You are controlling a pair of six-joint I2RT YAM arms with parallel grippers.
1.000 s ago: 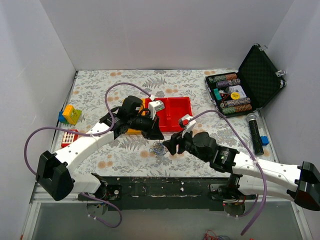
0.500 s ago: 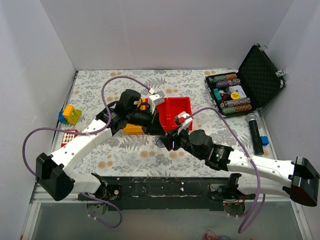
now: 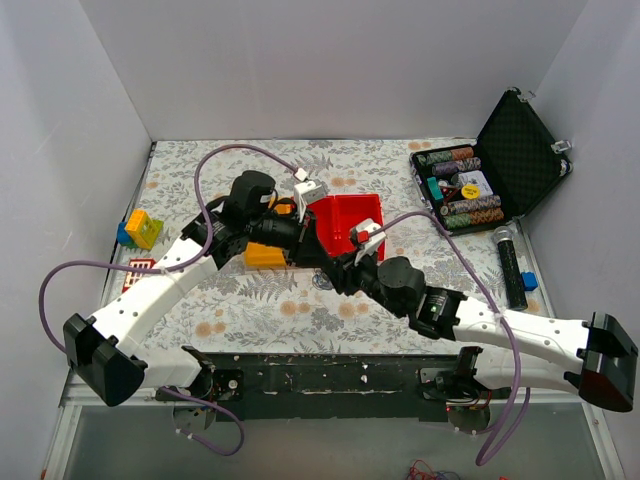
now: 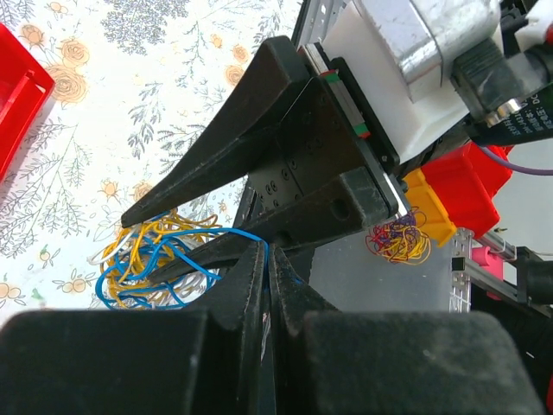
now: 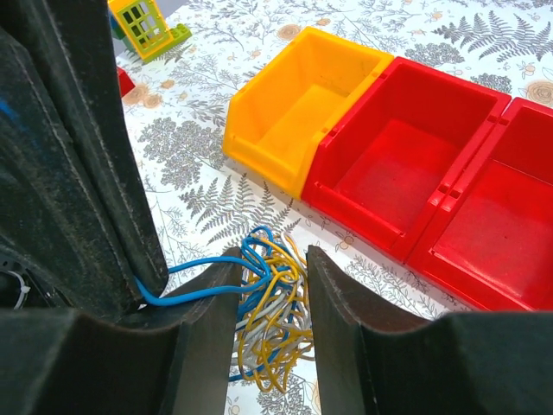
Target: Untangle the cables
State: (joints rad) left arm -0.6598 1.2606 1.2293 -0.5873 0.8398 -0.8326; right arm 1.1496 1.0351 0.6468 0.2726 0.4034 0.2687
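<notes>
Above the table (image 3: 250,315), the two hands are brought together near the red bins (image 5: 406,173). The left hand (image 4: 267,252) is closed tight, and one blue strand of the cables (image 5: 270,324) is pinched between its tips. The right hand (image 5: 273,255) is partly closed, with one finger on each side of the clump, and the clump is gripped by it. The clump is held above the table between these fingers.

For this step, it is judged that the clump should be held low and firmly by the right hand. The blue strand should then be drawn away slowly and sideways, so that the loops are loosened and not tightened into a knot.

From above, the clump is almost fully covered by the hands. How the yellow and whitish strands are crossed inside cannot be made out, and the end of the blue strand is hidden under the left hand.
</notes>
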